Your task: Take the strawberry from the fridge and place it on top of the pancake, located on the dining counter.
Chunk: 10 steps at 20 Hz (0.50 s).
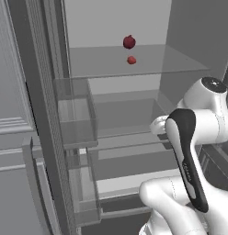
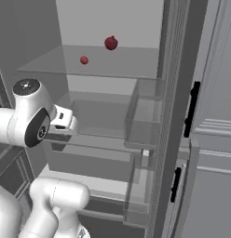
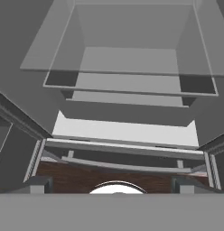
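Fridge (image 1: 51,114) standing open; strawberry (image 1: 131,60) lying on glass shelf (image 1: 180,64) beside maroon fruit (image 1: 129,42); jaws spreading wide, gripping nothing.

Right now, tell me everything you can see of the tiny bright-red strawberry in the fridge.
The tiny bright-red strawberry is a small, rounded, matte red berry; too small to make out seeds or leaves. It sits on the upper clear glass shelf of the open fridge, in front of and apart from a larger dark-maroon round fruit. Nothing else touches it, and the arm sits well below that shelf.
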Motion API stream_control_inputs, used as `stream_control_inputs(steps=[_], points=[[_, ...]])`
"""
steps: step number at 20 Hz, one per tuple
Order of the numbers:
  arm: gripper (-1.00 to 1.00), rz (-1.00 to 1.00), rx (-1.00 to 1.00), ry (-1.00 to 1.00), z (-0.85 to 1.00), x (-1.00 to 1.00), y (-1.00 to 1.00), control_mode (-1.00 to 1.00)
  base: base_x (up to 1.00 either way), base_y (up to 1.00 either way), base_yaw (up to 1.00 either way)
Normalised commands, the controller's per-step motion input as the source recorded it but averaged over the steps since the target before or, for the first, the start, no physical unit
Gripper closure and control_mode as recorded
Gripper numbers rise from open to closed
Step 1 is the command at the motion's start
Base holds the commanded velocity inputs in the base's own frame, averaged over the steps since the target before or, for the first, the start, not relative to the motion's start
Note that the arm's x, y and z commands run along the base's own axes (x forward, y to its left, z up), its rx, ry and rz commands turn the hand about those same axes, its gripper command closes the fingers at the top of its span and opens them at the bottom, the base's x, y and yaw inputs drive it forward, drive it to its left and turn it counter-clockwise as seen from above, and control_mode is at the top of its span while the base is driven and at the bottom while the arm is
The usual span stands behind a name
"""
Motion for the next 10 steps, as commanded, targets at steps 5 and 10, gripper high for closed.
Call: stream_control_inputs(steps=[5,10], points=[[-1.00,0.00,0.00,0.00,0.00,0.00,0.00,1.00,0.53,0.00,0.00],[-1.00,0.05,0.00,-0.18,0.96,0.47,0.00,-1.00,0.00,0.00,0.00]])
